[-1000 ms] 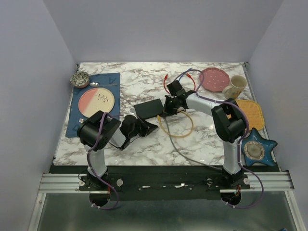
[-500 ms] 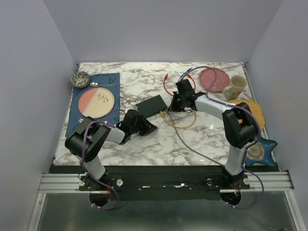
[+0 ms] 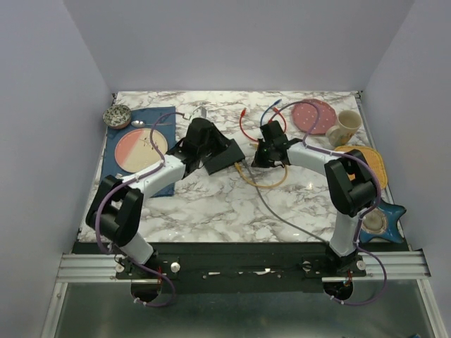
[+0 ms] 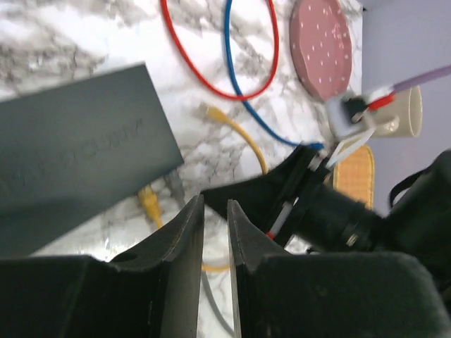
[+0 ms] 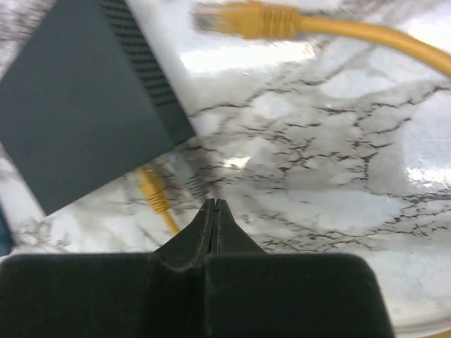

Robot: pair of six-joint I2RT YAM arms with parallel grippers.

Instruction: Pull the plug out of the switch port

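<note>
Switch (image 3: 229, 152) at centre of overhead view, yellow plug (image 5: 151, 189) seated. My right gripper (image 5: 213, 204) is pinched together, empty; left gripper (image 4: 215, 205) slightly apart, empty. Unbraced, the switch could drag when I pull.

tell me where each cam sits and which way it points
top: above and behind the bases, looking down on the table; left arm and right arm show.
left wrist: looks past its own fingers at the switch and the right gripper.
right wrist: low over the table, shut fingers aimed at the switch and its yellow plug.
shared: both wrist views show switch and plug.
</note>
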